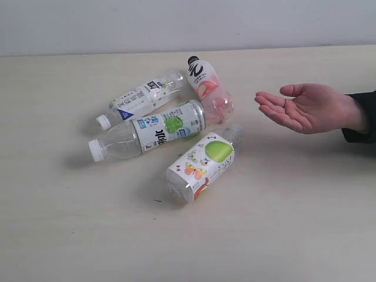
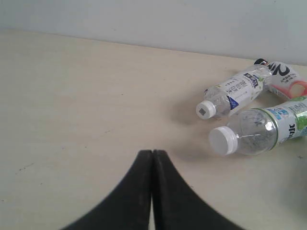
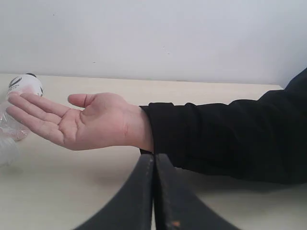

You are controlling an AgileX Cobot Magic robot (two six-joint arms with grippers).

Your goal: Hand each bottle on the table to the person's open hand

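Left jaws and right jaws both pressed together, gripping nothing.
Four bottles lie on their sides, clustered on the tabletop (image 1: 70, 223): the white-blue bottle (image 1: 141, 98) beside the pink bottle (image 1: 207, 88), the green-lime bottle (image 1: 155, 130) just alongside them, and the apple-and-butterfly bottle (image 1: 202, 164) next to that. The person's open hand (image 1: 305, 107) is held palm up near the pink bottle, in front of my right jaws.

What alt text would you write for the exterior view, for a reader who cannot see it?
Four small bottles lie on their sides, clustered on a pale table: the white-blue bottle, green-lime bottle, apple-and-butterfly bottle and black-capped pink bottle. At the view's right, a person's open hand waits palm up, empty.
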